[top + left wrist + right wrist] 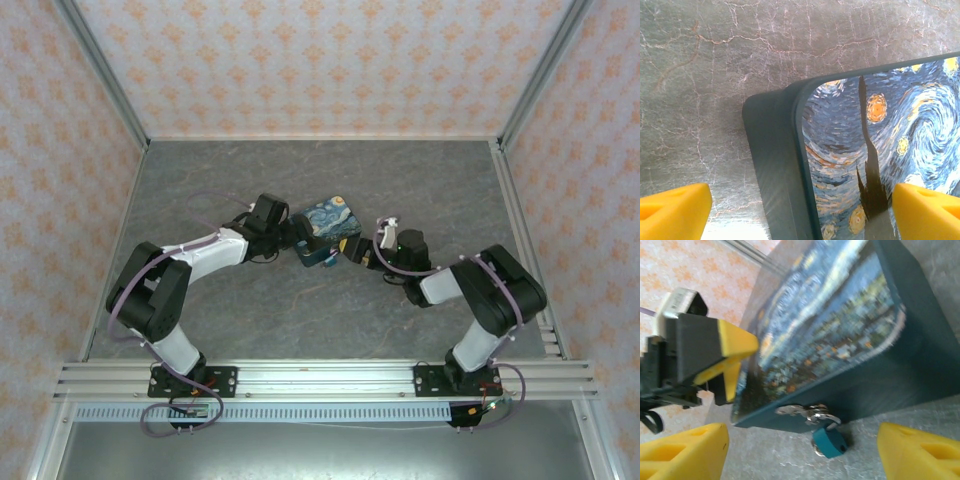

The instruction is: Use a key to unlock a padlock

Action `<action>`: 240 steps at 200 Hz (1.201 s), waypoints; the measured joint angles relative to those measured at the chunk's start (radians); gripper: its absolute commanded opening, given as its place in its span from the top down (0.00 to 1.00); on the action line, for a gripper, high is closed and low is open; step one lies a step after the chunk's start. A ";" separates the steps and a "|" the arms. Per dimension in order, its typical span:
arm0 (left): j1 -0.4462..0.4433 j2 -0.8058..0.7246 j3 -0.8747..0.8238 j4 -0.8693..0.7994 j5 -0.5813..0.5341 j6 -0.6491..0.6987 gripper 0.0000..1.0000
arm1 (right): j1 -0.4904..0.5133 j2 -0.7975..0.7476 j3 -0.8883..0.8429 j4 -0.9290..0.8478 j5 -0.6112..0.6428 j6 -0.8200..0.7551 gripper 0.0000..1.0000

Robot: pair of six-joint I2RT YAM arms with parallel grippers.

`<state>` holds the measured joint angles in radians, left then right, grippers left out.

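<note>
The left arm [205, 255] and right arm [470, 285] bend at their elbows and reach inward toward each other. The left gripper [801, 202] holds its yellow fingers wide apart, as does the right gripper [803, 440].

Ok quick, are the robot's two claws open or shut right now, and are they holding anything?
Left gripper: open, holding nothing, at the box corner.
Right gripper: open, holding nothing, the padlock untouched between its fingers.

Two robot arms: left arm [190, 262] at lower left, right arm [470, 285] at lower right. Two grippers, left gripper [298, 240] and right gripper [352, 250], at centre. One painted blue box [332, 222], centre. One teal padlock [829, 442], lower centre of the right wrist view.
</note>
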<state>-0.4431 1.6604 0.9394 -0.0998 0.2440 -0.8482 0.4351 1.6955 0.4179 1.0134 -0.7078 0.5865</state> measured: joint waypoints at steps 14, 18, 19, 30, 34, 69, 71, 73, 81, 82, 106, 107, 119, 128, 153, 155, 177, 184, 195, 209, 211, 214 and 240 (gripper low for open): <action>0.000 0.000 0.000 0.000 0.001 -0.004 0.09 | 0.001 0.045 0.000 0.032 -0.005 0.006 0.25; 0.000 0.000 0.000 0.000 0.001 -0.007 0.09 | 0.001 0.056 0.000 0.042 -0.005 0.010 0.25; 0.000 0.000 0.000 0.000 0.001 -0.008 0.09 | 0.002 0.058 0.000 0.043 -0.005 0.010 0.25; 0.000 0.000 0.000 0.000 0.003 -0.011 0.09 | 0.006 0.083 0.000 0.063 -0.005 0.014 0.26; 0.000 0.000 0.000 0.000 0.003 -0.011 0.09 | 0.008 0.090 0.000 0.071 -0.003 0.014 0.26; 0.000 0.000 0.000 0.000 0.003 -0.018 0.09 | 0.052 0.141 0.020 0.135 0.001 0.014 0.28; 0.000 0.000 0.000 0.000 0.003 -0.018 0.09 | 0.055 0.144 0.022 0.139 0.000 0.014 0.29; 0.000 0.000 0.000 0.000 0.003 -0.018 0.10 | 0.058 0.147 0.023 0.142 0.001 0.014 0.30; 0.000 0.000 0.000 0.000 0.003 -0.018 0.09 | 0.066 0.160 0.028 0.155 0.002 0.014 0.33; 0.000 0.000 0.000 0.000 0.003 -0.018 0.09 | 0.068 0.163 0.029 0.158 0.001 0.014 0.33; 0.000 0.000 0.000 0.000 0.003 -0.018 0.10 | 0.080 0.209 0.049 0.209 0.000 0.023 0.35; 0.000 0.000 0.000 0.000 0.003 -0.018 0.10 | 0.080 0.211 0.051 0.211 0.000 0.023 0.35; 0.000 0.000 0.000 0.000 0.003 -0.018 0.10 | 0.082 0.230 0.063 0.230 0.000 0.030 0.35; 0.000 0.000 0.000 0.000 0.003 -0.018 0.10 | 0.084 0.243 0.067 0.247 0.000 0.034 0.36; 0.000 0.000 0.000 0.000 0.002 -0.019 0.10 | 0.084 0.265 0.069 0.285 0.000 0.045 0.40; 0.000 0.000 0.000 0.000 0.003 -0.019 0.10 | 0.084 0.266 0.069 0.286 0.000 0.045 0.41; 0.000 0.000 0.000 0.000 0.002 -0.019 0.10 | 0.084 0.275 0.068 0.298 -0.001 0.048 0.47; 0.000 0.000 0.000 0.000 0.002 -0.019 0.10 | 0.085 0.277 0.068 0.301 -0.004 0.048 0.48; 0.000 0.000 0.000 0.000 0.002 -0.019 0.10 | 0.087 0.277 0.068 0.305 -0.008 0.051 0.51; 0.000 0.000 0.000 0.000 0.002 -0.019 0.10 | 0.089 0.277 0.068 0.309 -0.015 0.052 0.51; 0.000 0.000 0.000 0.000 0.002 -0.019 0.10 | 0.089 0.277 0.067 0.311 -0.016 0.052 0.51; 0.000 0.000 0.000 0.000 0.002 -0.019 0.10 | 0.089 0.277 0.066 0.312 -0.016 0.051 0.52; 0.000 0.000 0.000 0.000 0.002 -0.019 0.10 | 0.089 0.277 0.052 0.316 -0.018 0.051 0.54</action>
<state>-0.4431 1.6604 0.9394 -0.1001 0.2462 -0.8673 0.5240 1.9728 0.4698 1.3296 -0.7258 0.6380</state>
